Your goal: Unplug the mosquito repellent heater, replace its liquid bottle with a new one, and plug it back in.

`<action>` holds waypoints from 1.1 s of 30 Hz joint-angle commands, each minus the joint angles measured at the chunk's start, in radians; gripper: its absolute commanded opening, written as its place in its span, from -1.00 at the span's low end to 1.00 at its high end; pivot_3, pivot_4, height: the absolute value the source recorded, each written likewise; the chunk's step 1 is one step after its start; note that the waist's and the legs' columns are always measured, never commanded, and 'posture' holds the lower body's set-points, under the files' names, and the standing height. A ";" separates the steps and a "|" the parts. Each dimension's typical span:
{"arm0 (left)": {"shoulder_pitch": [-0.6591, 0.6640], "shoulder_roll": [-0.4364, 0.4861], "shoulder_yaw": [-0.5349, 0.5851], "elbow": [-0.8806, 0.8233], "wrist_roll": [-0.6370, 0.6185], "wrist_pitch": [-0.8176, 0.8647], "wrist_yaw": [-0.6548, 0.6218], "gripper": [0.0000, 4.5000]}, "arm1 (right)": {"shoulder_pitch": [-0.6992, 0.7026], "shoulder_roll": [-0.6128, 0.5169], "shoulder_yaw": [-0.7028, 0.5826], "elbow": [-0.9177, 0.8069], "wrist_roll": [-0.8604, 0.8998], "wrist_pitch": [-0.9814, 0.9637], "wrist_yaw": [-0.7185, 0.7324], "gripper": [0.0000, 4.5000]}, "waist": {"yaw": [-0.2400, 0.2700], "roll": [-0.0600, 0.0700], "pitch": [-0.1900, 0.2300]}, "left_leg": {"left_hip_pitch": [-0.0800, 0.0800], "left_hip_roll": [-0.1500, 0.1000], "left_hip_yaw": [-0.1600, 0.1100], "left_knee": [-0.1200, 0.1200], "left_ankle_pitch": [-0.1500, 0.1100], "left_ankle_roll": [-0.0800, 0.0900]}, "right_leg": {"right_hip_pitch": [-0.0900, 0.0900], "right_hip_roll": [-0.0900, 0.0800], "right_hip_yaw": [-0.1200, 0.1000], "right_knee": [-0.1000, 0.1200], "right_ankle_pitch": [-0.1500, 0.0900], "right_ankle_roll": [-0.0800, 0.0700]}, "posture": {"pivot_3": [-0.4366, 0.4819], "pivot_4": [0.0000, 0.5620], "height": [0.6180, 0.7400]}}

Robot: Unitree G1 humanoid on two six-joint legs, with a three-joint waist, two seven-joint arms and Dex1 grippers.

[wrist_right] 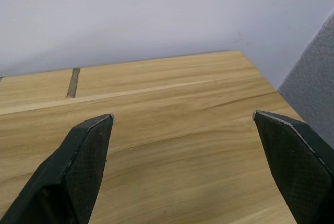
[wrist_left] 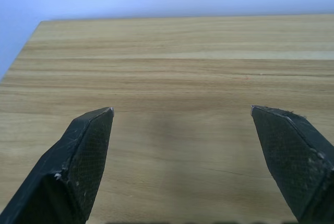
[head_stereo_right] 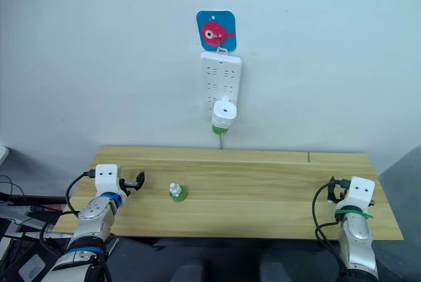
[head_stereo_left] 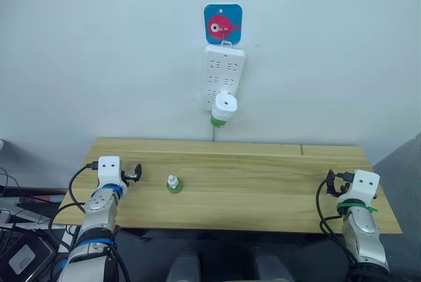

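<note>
Here both grippers, left gripper (wrist_left: 181, 110) and right gripper (wrist_right: 182, 114), gape wide and empty over the table (head_stereo_left: 263, 183); the mosquito repellent heater (head_stereo_left: 224, 104) hangs upright in the wall power strip (head_stereo_left: 223, 65), above and between them, the spare bottle (head_stereo_left: 173, 184) nearer the left.

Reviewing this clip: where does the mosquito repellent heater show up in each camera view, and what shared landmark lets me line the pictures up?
Left eye view: the heater sits upper centre, plugged into the power strip's lower end on the wall.
Right eye view: the heater is upper centre again, under the same strip.
Left wrist view: not in it; table between open fingers.
Right wrist view: not in it; table and wall.
Shared landmark: the wooden table.
</note>
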 commanded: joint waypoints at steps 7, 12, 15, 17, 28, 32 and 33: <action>0.000 0.009 0.019 -0.046 -0.026 -0.013 -0.010 1.00 | -0.006 -0.010 -0.008 -0.049 0.004 -0.003 0.001 0.99 | 0.000 0.000 0.000 | 0.000 0.000 0.000 0.000 0.000 0.000 | 0.000 0.000 0.000 0.000 0.000 0.000 | 0.22 -0.52 1.00; 0.018 0.017 0.027 -0.074 -0.050 -0.009 -0.050 1.00 | -0.002 -0.028 0.002 -0.093 0.006 0.015 0.032 0.99 | 0.000 0.000 0.000 | 0.000 0.000 0.000 0.000 0.000 0.000 | 0.000 0.000 0.000 0.000 0.000 0.000 | 0.21 -0.51 1.00; 0.044 0.033 0.025 -0.169 -0.088 0.013 -0.143 1.00 | 0.009 -0.034 0.023 -0.172 0.053 0.067 0.110 0.99 | -0.001 0.000 0.000 | 0.000 0.001 0.000 0.000 0.000 0.000 | 0.000 0.000 0.000 0.000 0.000 0.000 | 0.19 -0.49 1.00; 0.080 0.052 0.017 -0.312 -0.145 0.074 -0.253 1.00 | 0.028 -0.051 0.055 -0.266 0.100 0.126 0.200 0.99 | -0.001 0.000 0.000 | 0.000 0.001 0.000 0.000 0.000 0.000 | 0.000 0.000 0.000 0.000 0.000 0.000 | 0.18 -0.49 1.00; -0.027 0.231 -0.075 -0.872 -0.383 0.544 -0.590 0.46 | 0.080 -0.202 0.132 -0.849 0.498 0.554 0.438 1.00 | -0.001 0.003 0.002 | 0.000 0.001 -0.009 0.002 0.000 0.000 | 0.003 0.000 -0.003 0.000 0.000 0.000 | 0.15 -0.51 1.00; -0.176 0.219 -0.142 -0.866 -0.385 0.601 -0.653 0.46 | 0.016 -0.241 0.165 -0.952 0.568 0.645 0.430 1.00 | -0.004 0.003 0.002 | 0.000 -0.001 -0.009 0.002 0.000 0.000 | 0.004 0.003 -0.004 -0.001 0.000 0.000 | 0.11 -0.54 1.00; -0.215 0.206 -0.157 -0.851 -0.380 0.605 -0.660 0.46 | -0.003 -0.239 0.172 -0.971 0.584 0.663 0.417 1.00 | -0.005 0.003 0.002 | 0.000 -0.001 -0.008 0.002 0.000 0.000 | 0.003 0.004 -0.004 -0.001 0.000 0.000 | 0.11 -0.55 1.00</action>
